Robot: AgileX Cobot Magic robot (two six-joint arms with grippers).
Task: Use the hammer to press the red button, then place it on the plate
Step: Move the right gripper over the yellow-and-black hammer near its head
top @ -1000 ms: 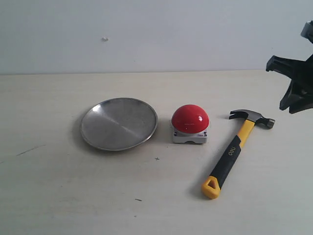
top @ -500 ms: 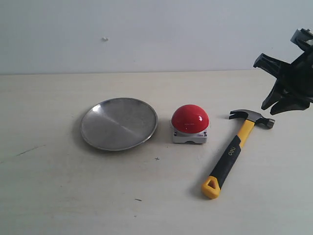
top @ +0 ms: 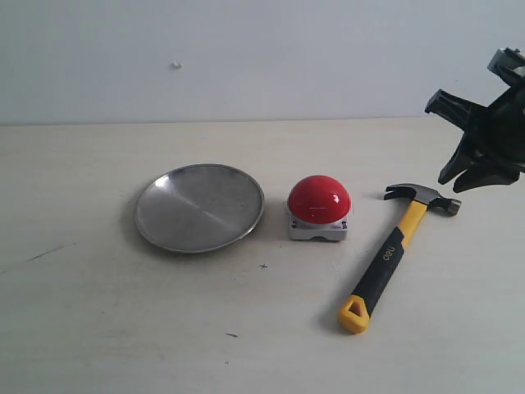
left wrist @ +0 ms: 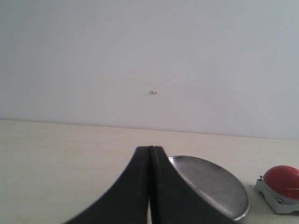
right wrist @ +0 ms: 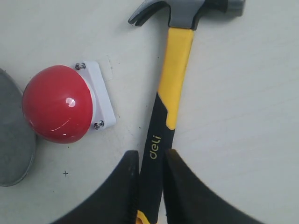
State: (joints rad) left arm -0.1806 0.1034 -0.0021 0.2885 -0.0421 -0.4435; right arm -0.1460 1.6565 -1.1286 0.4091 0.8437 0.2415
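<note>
Exterior view, three items, as we count them on the pale bench.

1. The plate: lies flat, left of the bench's middle, with nothing on it.
2. The red button: sits on its grey-white base at the middle of the bench, near the plate's right rim and not touching it.
3. The hammer: lies flat toward the right edge. Its head points to the far edge, its claw toward the button, and its yellow handle end toward the near edge.

The right gripper hangs above the bench by the right edge. In the right wrist view we see its fingers apart, gripping nothing, with the hammer's handle showing through the gap below.

The left gripper, in the left wrist view, has its fingers pressed together and empty. Past it we see the plate and the button.
</note>
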